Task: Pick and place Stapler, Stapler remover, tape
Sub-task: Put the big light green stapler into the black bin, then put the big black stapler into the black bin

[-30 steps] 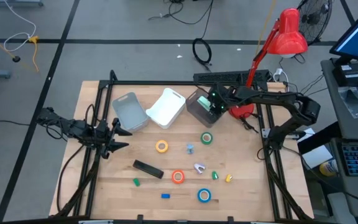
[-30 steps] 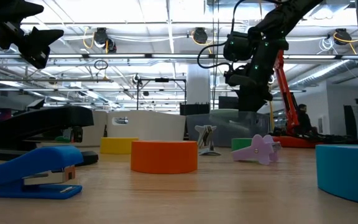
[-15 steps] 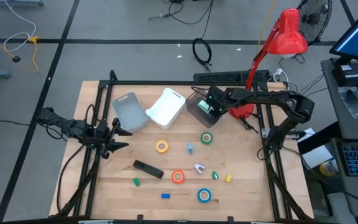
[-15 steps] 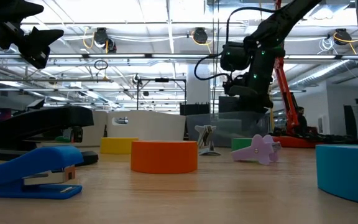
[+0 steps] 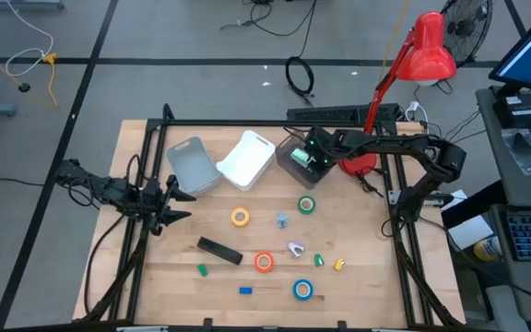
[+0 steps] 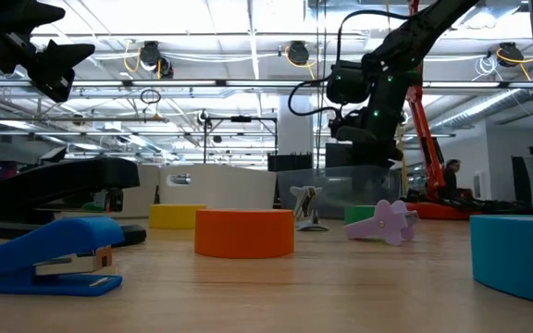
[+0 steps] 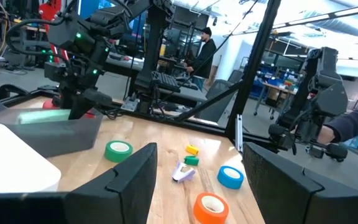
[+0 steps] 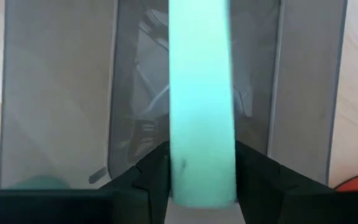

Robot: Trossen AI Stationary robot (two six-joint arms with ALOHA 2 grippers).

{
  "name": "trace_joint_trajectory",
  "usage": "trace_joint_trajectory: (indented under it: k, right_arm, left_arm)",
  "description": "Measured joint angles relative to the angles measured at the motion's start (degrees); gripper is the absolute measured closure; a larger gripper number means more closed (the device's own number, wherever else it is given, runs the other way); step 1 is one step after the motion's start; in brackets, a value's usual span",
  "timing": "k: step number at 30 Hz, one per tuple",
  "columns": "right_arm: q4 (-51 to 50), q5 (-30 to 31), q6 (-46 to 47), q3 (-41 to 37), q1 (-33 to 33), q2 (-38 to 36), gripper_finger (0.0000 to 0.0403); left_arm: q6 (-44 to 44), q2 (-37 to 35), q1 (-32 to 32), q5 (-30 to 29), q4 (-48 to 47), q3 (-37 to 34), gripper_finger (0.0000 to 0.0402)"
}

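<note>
My right gripper (image 5: 313,159) hangs over the dark see-through bin (image 5: 291,162) at the table's far right, shut on a mint-green stapler (image 8: 202,93) that reaches down into the bin. My left gripper (image 5: 178,205) waits open at the table's left edge. On the table lie a black stapler (image 5: 219,249), a small blue stapler (image 5: 245,290), a small green one (image 5: 202,270), a lilac stapler remover (image 5: 295,248), and yellow (image 5: 240,218), green (image 5: 307,205), orange (image 5: 264,262) and blue (image 5: 302,290) tape rolls. My right gripper has one end of the mint-green stapler (image 8: 202,177) between its two fingers, one on each long side. The fingers slant steeply down from the table's right and lie along the stapler. Its other end reaches away inside the bin (image 7: 42,116); whether it rests on the floor is unclear.
A grey-blue bin (image 5: 193,166) and a white bin (image 5: 246,159) stand left of the dark one. Tiny clips (image 5: 319,260) (image 5: 339,264) (image 5: 282,219) lie among the tapes. A red lamp (image 5: 427,51) stands on the table at its far right, just right of the dark bin.
My right gripper has sunk a little and shifted slightly toward the table's left, over the dark bin, with the mint-green stapler still between its fingers.
</note>
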Motion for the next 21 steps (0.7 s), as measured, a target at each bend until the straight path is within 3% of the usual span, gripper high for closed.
trace_joint_trajectory:
  k: [11,21]
  right_arm:
    - [0.1,0.32,0.95,0.0,-0.31,-0.9,0.0244]
    - [2.36,2.78,1.05,0.05,0.42,-9.96,0.027]
  left_arm:
    - [-0.02,0.0,0.0,-0.02,-0.02,0.0,0.016]
    - [-0.27,-0.02,0.0,0.0,-0.04,0.0,0.016]
